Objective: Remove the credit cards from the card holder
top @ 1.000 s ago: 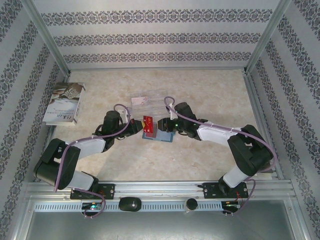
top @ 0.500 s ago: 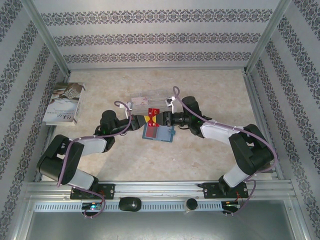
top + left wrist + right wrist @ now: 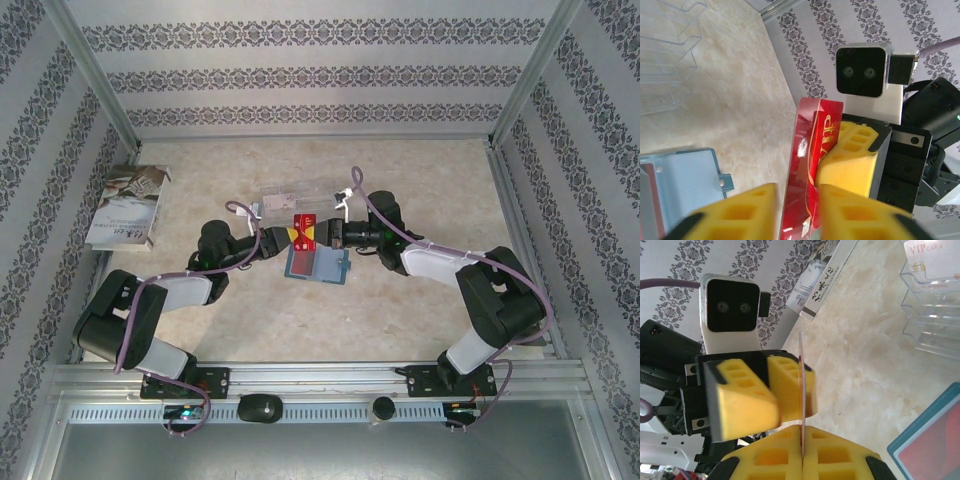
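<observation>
Red credit card (image 3: 807,165) is aloft, roughly flat, long axis running front to back. Right gripper (image 3: 323,232) is clamped on one side. Left gripper (image 3: 284,237) has its fingers parted, the card's other side loose between them. Card holder (image 3: 318,264) lies open just beneath both. Clear tray (image 3: 295,196) sits close beyond. Left arm looks free to draw back.

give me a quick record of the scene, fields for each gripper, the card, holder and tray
left gripper: jaws slightly parted around one side of the red card
right gripper: shut on the red card's other side
red card: out of the holder, between the two grippers
holder: lying open on the table, something red inside
tray: clear, behind the holder, one pale card in it
booklet: far left, untouched
</observation>
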